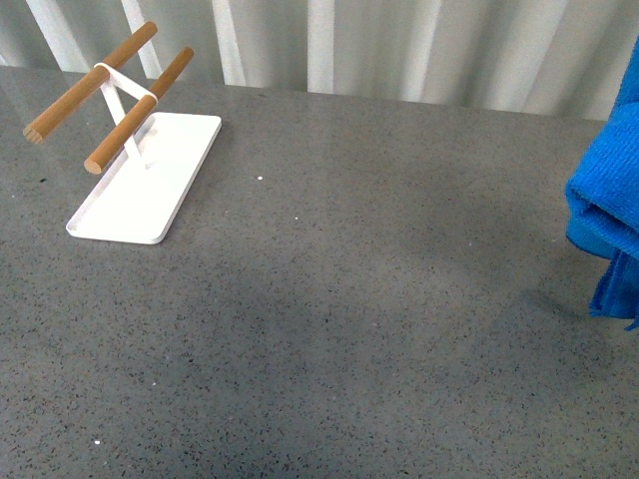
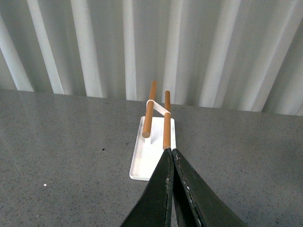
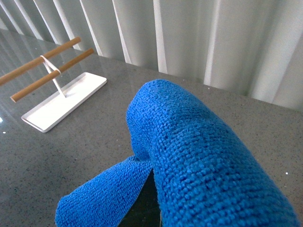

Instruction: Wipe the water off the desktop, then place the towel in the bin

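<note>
- Plainly, the towel (image 1: 605, 190) sits at the right edge of the front frame. It is bunched thick, with a tail hanging down, and it is lifted off the desktop (image 1: 349, 309), which carries its shadow just beneath.
- We read that lift as carrying rather than wiping: cloth raised this way touches no surface, so it is likely about to be lowered to wipe the desktop.
- No bin shows in any view, so we cannot say which way the towel has to go afterwards.
- In the right wrist view the towel (image 3: 199, 156) fills about a third of the picture and covers the right gripper. Its jaws stand nearly shut. Since the cloth hangs free of the desk, we judge something under the fold has hold of it.
- The left gripper (image 2: 171, 158) has its fingers pressed together on nothing. It hovers over the desk pointing at the white tray (image 2: 142, 165), and we take it to be parked clear of the work.
- At the upper left of the front frame the white tray (image 1: 165, 200) lies flat, its two wooden bars (image 1: 90, 85) raised on a thin white stand, well apart from the towel.
- We make out no puddle on the grey speckled surface, only a soft sheen, but the wiping is likely still to come.
</note>
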Tool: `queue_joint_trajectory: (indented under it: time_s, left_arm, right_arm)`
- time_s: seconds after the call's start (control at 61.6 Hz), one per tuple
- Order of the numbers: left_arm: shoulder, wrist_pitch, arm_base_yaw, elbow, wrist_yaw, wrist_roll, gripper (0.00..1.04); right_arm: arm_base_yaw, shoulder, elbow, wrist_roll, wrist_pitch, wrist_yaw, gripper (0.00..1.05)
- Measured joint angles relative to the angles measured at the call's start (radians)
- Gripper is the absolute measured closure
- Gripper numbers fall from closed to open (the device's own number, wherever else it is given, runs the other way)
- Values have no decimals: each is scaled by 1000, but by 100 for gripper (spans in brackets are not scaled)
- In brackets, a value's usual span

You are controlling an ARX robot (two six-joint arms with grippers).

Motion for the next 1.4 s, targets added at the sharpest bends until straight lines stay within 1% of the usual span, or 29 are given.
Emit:
queue_joint_trajectory:
  time_s: [0.081, 0.114, 0.178, 0.195, 0.227, 0.243, 0.276, 0.357, 0.438, 0.487, 0.535, 0.568, 0.617, 0.649, 0.73, 0.827, 1.103, 1.395]
  left_arm:
    - [0, -1, 0, 0, 0, 0, 101]
    - [0, -1, 0, 0, 0, -1, 98]
    - [0, -1, 0, 0, 0, 0, 86]
    - [0, -1, 0, 0, 0, 0, 84]
    - [0, -1, 0, 0, 0, 0, 77]
    - [0, -1, 0, 0, 0, 0, 75]
    - [0, -1, 0, 0, 0, 0, 68]
    - [0, -1, 0, 0, 0, 0, 55]
    - [0, -1, 0, 0, 0, 0, 39]
    - [0, -1, 0, 0, 0, 0, 32]
    - [0, -1, 0, 0, 0, 0, 21]
    - [0, -1, 0, 0, 0, 0, 17]
    - [0, -1, 0, 0, 0, 0, 8]
    - [0, -1, 0, 0, 0, 0, 6]
    - [0, -1, 0, 0, 0, 1, 8]
    - [0, -1, 0, 0, 0, 2, 7]
    - [0, -1, 0, 0, 0, 2, 7]
    - [0, -2, 0, 0, 0, 2, 7]
  right_arm:
    - [18, 39, 29, -24, -47, 47, 101]
    - [24, 64, 47, -31, -74, 65, 101]
    - [39, 146, 97, -37, -134, 121, 101]
    - [41, 160, 105, -37, -143, 130, 101]
    - [48, 221, 139, -40, -172, 162, 101]
    - [49, 237, 147, -40, -176, 169, 101]
    - [55, 301, 179, -42, -198, 193, 101]
    - [67, 406, 233, -47, -240, 228, 101]
    - [82, 521, 298, -56, -292, 268, 101]
    - [90, 569, 327, -57, -312, 284, 101]
    - [103, 633, 362, -72, -341, 318, 101]
    - [108, 652, 371, -78, -350, 328, 101]
    - [118, 695, 388, -91, -367, 344, 101]
    - [121, 710, 392, -95, -371, 350, 101]
    - [132, 752, 404, -102, -385, 362, 101]
    - [133, 766, 410, -110, -384, 370, 101]
    - [105, 787, 414, -126, -356, 370, 101]
    - [125, 848, 542, -146, -403, 419, 101]
